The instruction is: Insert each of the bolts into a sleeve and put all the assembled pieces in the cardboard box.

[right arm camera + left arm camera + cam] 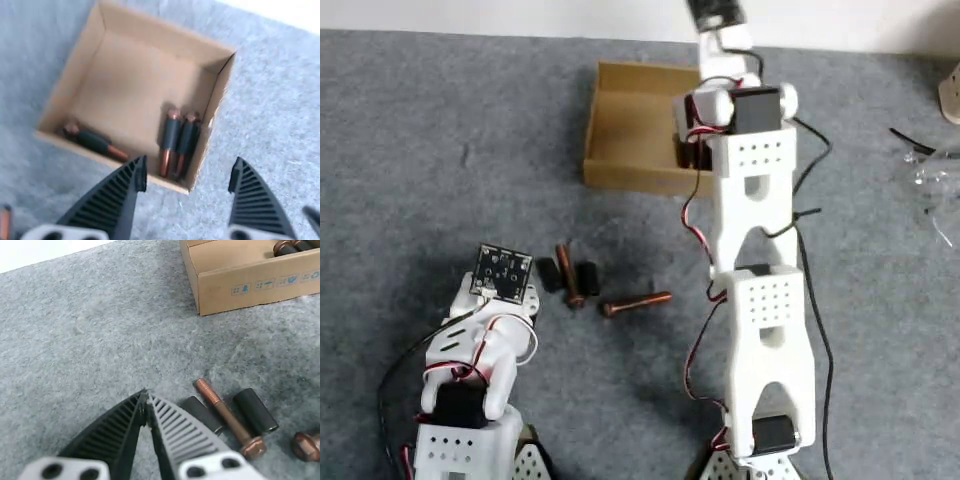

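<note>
Three assembled pieces [172, 137] are in the box [125, 60]: one along one wall, two side by side against another. Not done: two bolts [568, 275] [635, 301] and two sleeves [548, 274] [588, 278] lie loose on the table [420, 150], close together, none mated. Right gripper [189, 167] sits over the box edge, jaws wide apart, empty. Left gripper [146, 399] has its fingers pressed together on nothing, tip just beside the nearest sleeve. By my count you're three down with two to go. Your next job is likely picking up a bolt or sleeve.
</note>
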Controlling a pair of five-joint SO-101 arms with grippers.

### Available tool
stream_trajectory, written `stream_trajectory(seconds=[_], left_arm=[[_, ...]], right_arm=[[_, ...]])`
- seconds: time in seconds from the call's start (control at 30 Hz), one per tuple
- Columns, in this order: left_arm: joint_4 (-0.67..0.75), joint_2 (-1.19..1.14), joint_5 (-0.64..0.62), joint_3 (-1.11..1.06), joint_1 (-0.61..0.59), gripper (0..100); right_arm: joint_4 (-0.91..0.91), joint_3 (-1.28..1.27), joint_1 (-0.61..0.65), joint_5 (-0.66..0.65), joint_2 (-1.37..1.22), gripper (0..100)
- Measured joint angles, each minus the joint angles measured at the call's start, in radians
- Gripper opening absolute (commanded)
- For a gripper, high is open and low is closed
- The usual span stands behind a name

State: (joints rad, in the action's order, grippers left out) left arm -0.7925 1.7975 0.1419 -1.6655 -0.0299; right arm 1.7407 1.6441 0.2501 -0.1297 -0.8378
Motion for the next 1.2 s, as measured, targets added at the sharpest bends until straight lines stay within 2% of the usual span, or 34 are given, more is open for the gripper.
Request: stream_trajectory(seconds=[0.23,0.53,0.7,0.83,0.97,1.07,1.2], left_arm=[[0.000,0.000,0.000,0.000,0.000,1],[0.000,0.000,0.000,0.000,0.000,1],[0.000,0.000,-0.006,0.000,-0.043,1],[0.005,0.000,-0.074,0.000,-0.115,1],[0.021,0.000,-0.091,0.000,-0.138,1],[0.021,0.000,-0.091,0.000,-0.147,1],[0.021,0.000,-0.091,0.000,-0.147,1]], right_arm=[[0.000,-0.063,0.152,0.021,0.276,23.5],[0.000,-0.698,0.422,0.028,0.674,23.5],[-0.011,-1.030,0.477,0.028,0.844,23.5],[-0.130,-1.307,0.477,0.028,0.919,23.5],[-0.370,-1.662,0.477,0.029,0.925,23.5],[-0.543,-1.900,0.477,0.081,0.925,23.5],[-0.729,-2.012,0.493,0.167,0.925,23.5]])
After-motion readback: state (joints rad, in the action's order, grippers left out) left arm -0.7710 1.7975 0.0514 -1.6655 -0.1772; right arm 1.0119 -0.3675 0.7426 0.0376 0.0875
